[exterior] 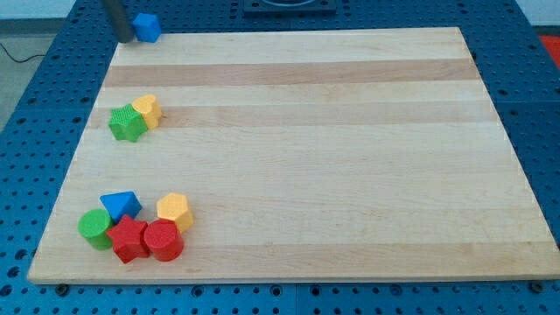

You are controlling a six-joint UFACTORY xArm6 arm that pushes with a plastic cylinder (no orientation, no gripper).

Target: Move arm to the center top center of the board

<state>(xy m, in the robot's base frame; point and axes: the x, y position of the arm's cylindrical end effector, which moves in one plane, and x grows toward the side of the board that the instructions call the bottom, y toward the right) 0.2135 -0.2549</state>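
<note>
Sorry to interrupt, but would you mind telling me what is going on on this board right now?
My tip sits at the board's top left corner, just left of the blue cube, far from the top centre. A green star touches a yellow block at the left; five more blocks cluster at the bottom left.

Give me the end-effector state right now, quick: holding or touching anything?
No gripper, nothing held: my tip sits at the board's top-left corner, just left of the blue cube; contact cannot be told.

- Board (350,157): pale wood, planked, smooth matt grain.
- Desk (534,61): blue perforated surface.
- Red cylinder block (163,240): plastic look, ridged surface.
- Rod (117,17): dark, matt.
</note>
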